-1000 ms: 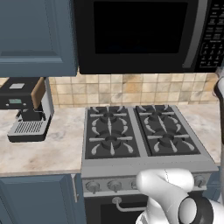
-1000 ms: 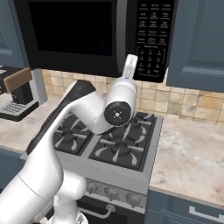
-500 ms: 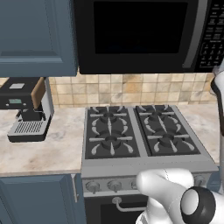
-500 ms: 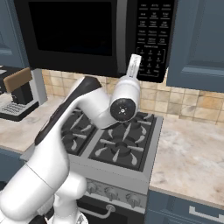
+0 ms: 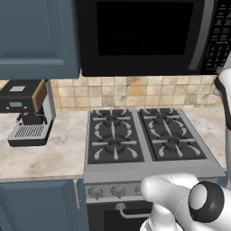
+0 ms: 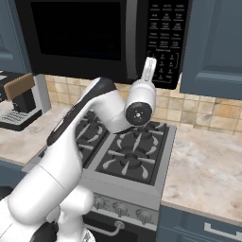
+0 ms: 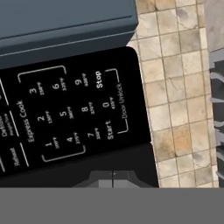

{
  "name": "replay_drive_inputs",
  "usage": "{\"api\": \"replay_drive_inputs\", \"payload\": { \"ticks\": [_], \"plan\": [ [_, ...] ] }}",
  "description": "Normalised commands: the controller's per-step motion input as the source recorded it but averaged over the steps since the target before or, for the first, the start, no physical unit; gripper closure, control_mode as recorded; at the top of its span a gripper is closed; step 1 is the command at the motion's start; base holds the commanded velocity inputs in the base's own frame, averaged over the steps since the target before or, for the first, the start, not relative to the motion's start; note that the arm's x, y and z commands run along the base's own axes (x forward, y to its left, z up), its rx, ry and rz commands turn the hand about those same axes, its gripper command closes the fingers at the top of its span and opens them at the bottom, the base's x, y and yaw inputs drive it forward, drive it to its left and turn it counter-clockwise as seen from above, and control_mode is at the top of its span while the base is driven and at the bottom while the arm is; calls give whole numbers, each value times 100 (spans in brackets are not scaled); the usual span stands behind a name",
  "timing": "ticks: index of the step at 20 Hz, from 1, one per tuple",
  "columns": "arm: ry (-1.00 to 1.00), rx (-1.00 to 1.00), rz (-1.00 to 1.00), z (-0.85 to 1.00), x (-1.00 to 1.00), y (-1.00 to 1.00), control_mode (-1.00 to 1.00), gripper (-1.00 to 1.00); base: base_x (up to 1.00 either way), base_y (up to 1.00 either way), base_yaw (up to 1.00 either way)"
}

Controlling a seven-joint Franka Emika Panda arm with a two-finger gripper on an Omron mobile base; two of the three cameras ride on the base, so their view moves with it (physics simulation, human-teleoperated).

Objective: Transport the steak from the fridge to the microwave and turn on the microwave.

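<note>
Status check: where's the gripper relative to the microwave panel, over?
Gripper shut, empty, raised at the button panel. Microwave door closed. Start button just ahead of the fingertips; nothing between.

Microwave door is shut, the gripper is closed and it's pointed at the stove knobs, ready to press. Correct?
Not quite. The gripper is closed and the microwave door is shut, but the hand view shows it aimed at the microwave's button panel, near the Start key, not the stove knobs. The right base view agrees.
</note>
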Motion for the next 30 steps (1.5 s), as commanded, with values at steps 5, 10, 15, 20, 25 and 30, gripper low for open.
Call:
{"api": "replay_drive_inputs", "payload": {
  "ticks": [5,10,15,20,25,30],
  "plan": [
    [0,0,0,-2,31,-1,-100,100,0,0,0],
    [0,1,0,-6,23,-7,-100,100,0,0,0],
    [0,2,0,-4,17,-12,-100,100,0,0,0],
    [0,1,0,-2,20,-7,-100,100,0,0,0],
    [0,0,0,-4,23,0,-100,100,0,0,0],
    [0,0,0,-10,25,-1,-100,100,0,0,0]
  ]
}}
